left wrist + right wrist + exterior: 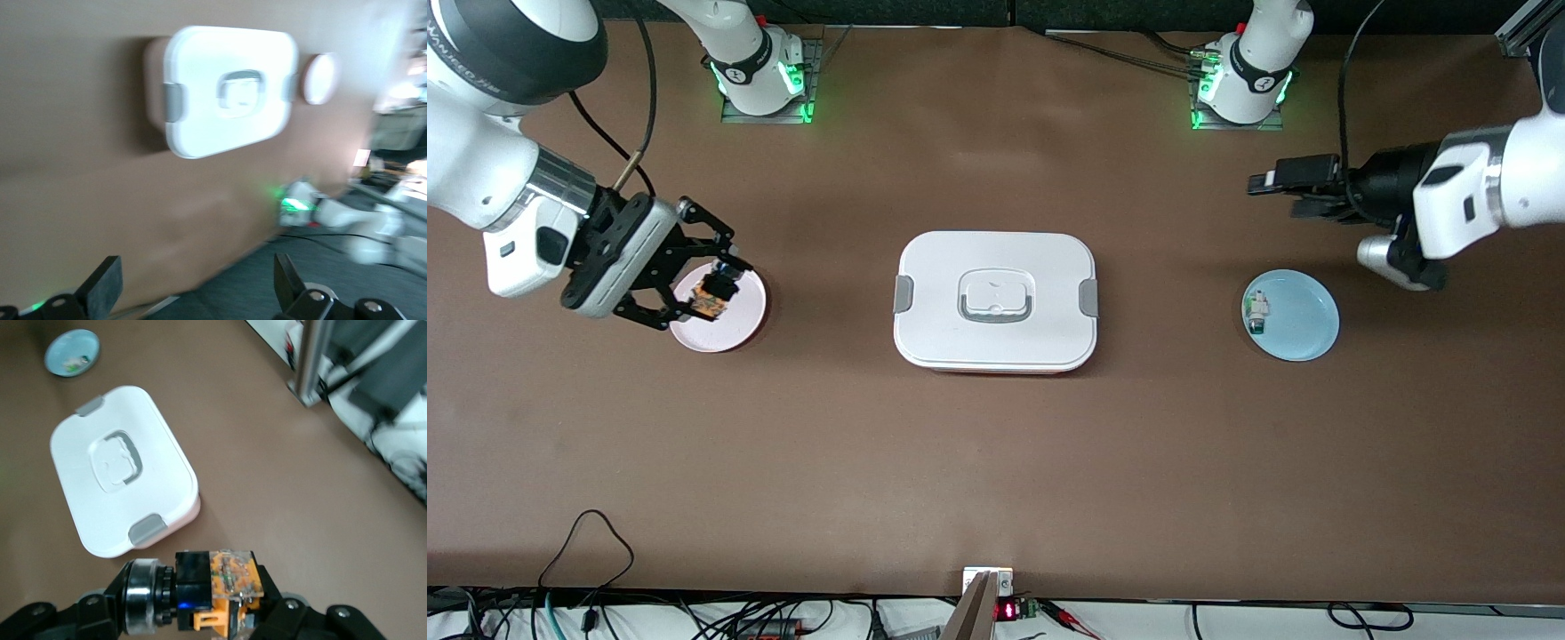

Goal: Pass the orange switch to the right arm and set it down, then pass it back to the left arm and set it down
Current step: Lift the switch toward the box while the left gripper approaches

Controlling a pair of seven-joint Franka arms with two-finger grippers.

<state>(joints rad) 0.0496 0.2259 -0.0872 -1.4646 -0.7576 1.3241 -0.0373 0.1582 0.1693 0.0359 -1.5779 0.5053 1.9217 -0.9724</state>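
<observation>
The orange switch (713, 298) (220, 587), black and orange with a round black and silver end, sits between the fingers of my right gripper (711, 286) (200, 600), which is shut on it over the pink plate (729, 333) at the right arm's end of the table. The white box (996, 258) (227, 93) (120, 487) stands lidded at the table's middle. My left gripper (1276, 196) (195, 283) hangs open and empty over bare table at the left arm's end, above and apart from the blue plate (1303, 320).
A tiny white-and-green component (1257, 311) lies on the blue plate (72, 352) near its rim. The pink plate (319, 79) shows past the box in the left wrist view. Cables and a small device (987, 582) line the table edge nearest the front camera.
</observation>
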